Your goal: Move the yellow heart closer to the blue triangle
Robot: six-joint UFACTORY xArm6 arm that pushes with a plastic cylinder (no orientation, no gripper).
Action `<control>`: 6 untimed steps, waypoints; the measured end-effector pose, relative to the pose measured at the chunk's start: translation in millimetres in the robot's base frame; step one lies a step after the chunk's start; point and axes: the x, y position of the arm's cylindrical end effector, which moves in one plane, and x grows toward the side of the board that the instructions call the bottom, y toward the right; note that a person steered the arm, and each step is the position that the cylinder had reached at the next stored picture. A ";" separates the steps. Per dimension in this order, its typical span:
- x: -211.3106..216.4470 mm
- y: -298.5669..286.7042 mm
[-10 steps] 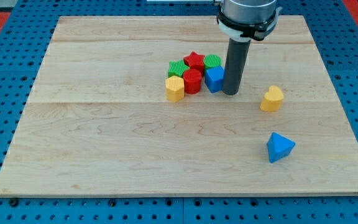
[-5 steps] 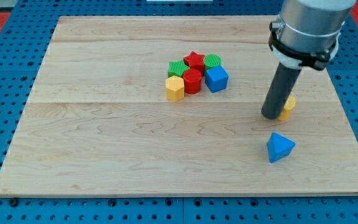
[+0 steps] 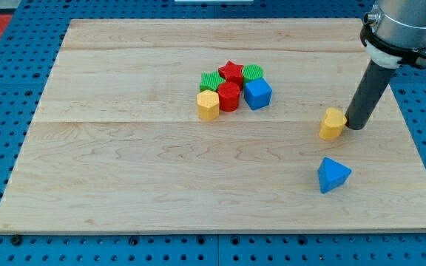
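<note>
The yellow heart (image 3: 332, 123) lies on the wooden board at the view's right. The blue triangle (image 3: 333, 175) sits below it, toward the view's bottom, about a block's width apart. My tip (image 3: 356, 125) is just right of the yellow heart, touching or almost touching its right side. The dark rod rises from there to the view's upper right.
A cluster of blocks sits at the board's upper middle: a red star (image 3: 231, 72), two green blocks (image 3: 211, 80) (image 3: 253, 72), a red block (image 3: 228, 96), a blue cube (image 3: 257, 93) and a yellow hexagon (image 3: 208, 105). The board's right edge (image 3: 413, 140) is near the rod.
My tip moved from beside the blue cube across to the view's right, passed in front of the yellow heart, and now stands at its right side. The heart shifted slightly downward.
</note>
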 end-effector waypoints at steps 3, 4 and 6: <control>-24.5 1.3; -36.3 3.5; -41.0 -3.6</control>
